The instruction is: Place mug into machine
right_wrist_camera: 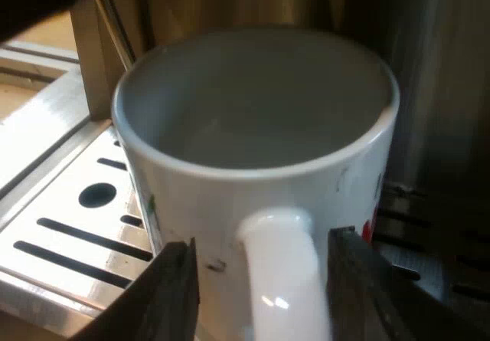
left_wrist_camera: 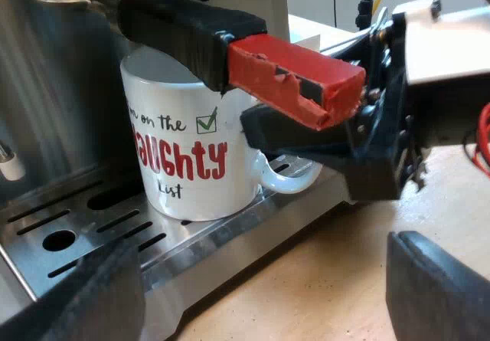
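A white mug [left_wrist_camera: 191, 157] with red and black lettering stands upright on the machine's slotted metal drip tray [left_wrist_camera: 76, 226], under the holder's dark handle with its red end [left_wrist_camera: 295, 77]. The mug [right_wrist_camera: 253, 119] is empty inside. My right gripper [right_wrist_camera: 264, 280] is open, its fingers [right_wrist_camera: 172, 295] on either side of the mug's handle [right_wrist_camera: 279, 272], with a gap showing on one side. From the left wrist, the right gripper [left_wrist_camera: 360, 142] sits at the mug's handle [left_wrist_camera: 287, 180]. My left gripper [left_wrist_camera: 260, 303] is open and holds nothing, low in front of the tray.
The espresso machine's steel front [left_wrist_camera: 53, 88] rises behind the mug. The drip tray [right_wrist_camera: 69, 234] has slots and a round hole. A wooden tabletop [left_wrist_camera: 306, 280] lies in front of the tray. The holder's handle juts out just above the mug's rim.
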Available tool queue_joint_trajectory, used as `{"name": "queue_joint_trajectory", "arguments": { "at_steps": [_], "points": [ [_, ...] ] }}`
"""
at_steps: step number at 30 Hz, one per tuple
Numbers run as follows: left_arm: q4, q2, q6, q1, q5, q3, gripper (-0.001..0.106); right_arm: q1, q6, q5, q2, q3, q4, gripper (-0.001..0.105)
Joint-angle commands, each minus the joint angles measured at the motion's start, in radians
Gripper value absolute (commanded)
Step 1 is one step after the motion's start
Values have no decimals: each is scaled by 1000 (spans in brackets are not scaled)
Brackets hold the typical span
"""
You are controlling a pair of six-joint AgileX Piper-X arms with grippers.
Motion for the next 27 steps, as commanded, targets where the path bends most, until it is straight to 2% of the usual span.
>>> {"name": "queue_joint_trajectory", "arguments": {
  "at_steps": [1,7,15,18,27],
  "points": [
    [-12,1,-11,-4,-9,-2,67,-4,0,3,-36,32,-20,43],
    [-12,1,-11,-4,-9,-2,67,-4,17,-6,-28,116,-141,43],
    [-12,1,-11,-4,-9,-2,67,-7,11,-9,71,114,-286,43],
    [-12,1,-11,-4,-9,-2,67,-7,12,-14,101,91,-292,43],
    [-3,1,-11,-4,-9,-2,67,-7,-8,-27,204,-51,-283,43]
  ]
}}
